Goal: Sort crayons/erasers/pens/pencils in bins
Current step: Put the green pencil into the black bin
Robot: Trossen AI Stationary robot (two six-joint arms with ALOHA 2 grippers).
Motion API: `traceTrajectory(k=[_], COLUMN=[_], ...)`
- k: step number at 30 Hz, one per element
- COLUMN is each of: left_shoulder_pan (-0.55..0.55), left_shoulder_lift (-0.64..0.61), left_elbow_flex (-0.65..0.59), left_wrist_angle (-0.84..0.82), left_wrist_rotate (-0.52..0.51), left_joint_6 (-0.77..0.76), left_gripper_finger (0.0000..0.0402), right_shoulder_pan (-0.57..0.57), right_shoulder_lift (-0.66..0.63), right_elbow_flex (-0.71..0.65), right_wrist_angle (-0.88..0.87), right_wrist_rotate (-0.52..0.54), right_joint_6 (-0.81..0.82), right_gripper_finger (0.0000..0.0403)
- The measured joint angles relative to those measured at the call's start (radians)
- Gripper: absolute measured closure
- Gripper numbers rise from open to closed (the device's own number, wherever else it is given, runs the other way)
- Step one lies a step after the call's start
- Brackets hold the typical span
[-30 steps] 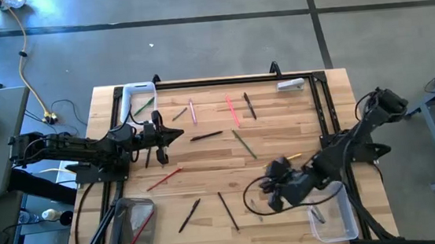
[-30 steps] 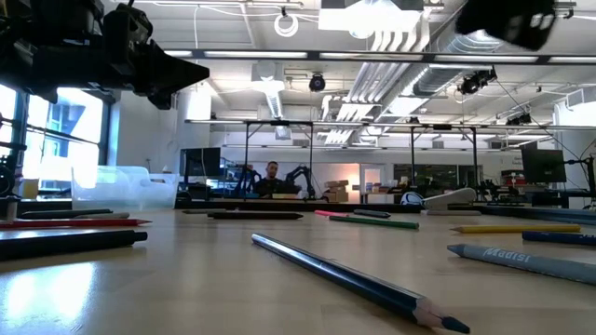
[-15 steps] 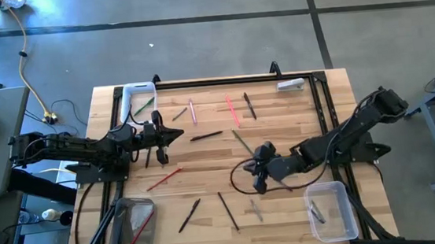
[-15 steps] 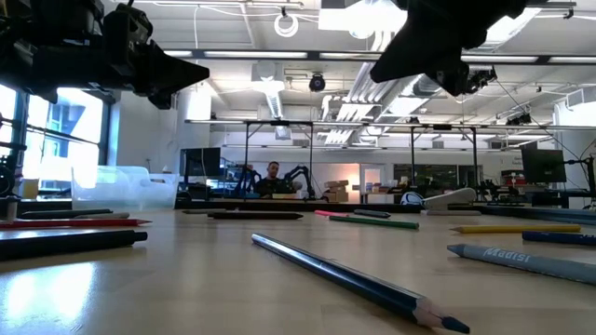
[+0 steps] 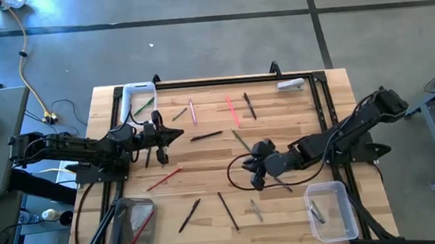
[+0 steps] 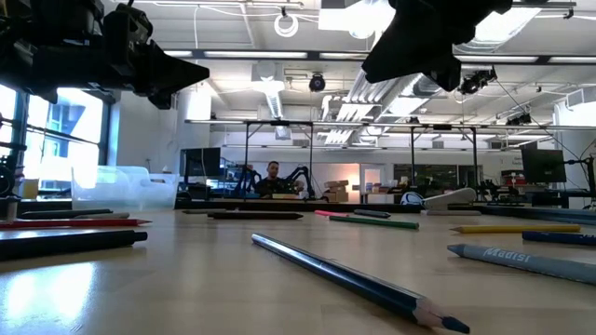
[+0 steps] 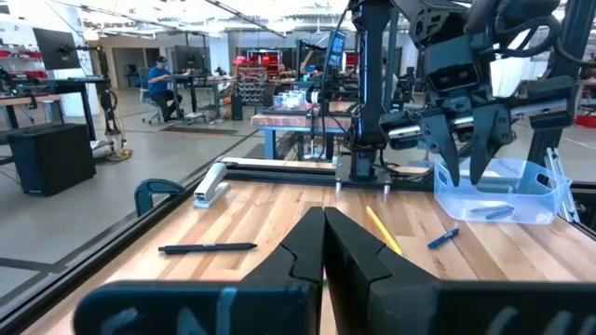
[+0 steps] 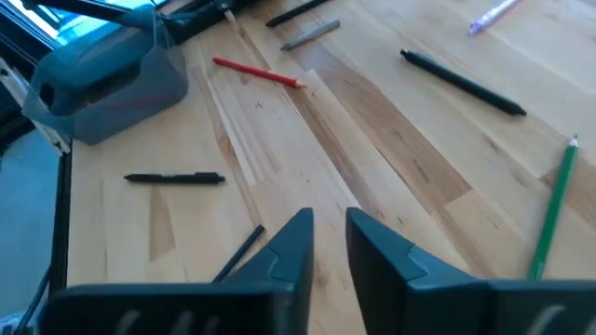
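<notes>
The right gripper (image 5: 255,174) hangs above the middle of the wooden surface (image 5: 296,123), its jaws slightly parted and empty, over bare wood among scattered crayons/erasers/pens/pencils. A green pencil (image 8: 555,205) lies just beside it; farther off lie a black pen (image 8: 463,82), a red pencil (image 8: 258,73) and a short black pen (image 8: 175,178). The left gripper (image 5: 173,134) waits at the surface's left side, jaws closed on nothing. One clear bin (image 5: 329,211) sits at the near right corner holding a grey stick, a grey-tinted bin (image 5: 134,224) at the near left holds a red stick, and a white-rimmed bin (image 5: 138,100) stands at the far left
</notes>
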Motion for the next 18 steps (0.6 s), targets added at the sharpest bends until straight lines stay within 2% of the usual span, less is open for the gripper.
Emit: traceTrajectory(k=[5,9,18], left_shoulder_pan=[0.000,0.001,0.002], left_shoulder_lift=[0.000,0.000,0.000], left_elbow_flex=[0.000,0.000,0.000], left_wrist_angle=[0.000,0.001,0.000], left_wrist_rotate=[0.000,0.000,0.000], left_joint_6=[0.000,0.000,0.000], left_gripper_finger=[0.0401,0.0401,0.0401], right_shoulder_pan=[-0.016,-0.040,-0.079], right_shoulder_lift=[0.055,0.133,0.286], right_elbow_flex=[0.052,0.134,0.312], right_wrist_angle=[-0.077,-0.161,-0.471], right_wrist_rotate=[-0.004,-0.056,-0.109], right_joint_6=[0.024,0.060,0.121], right_gripper_finger=[0.0291,0.0255,0.0175])
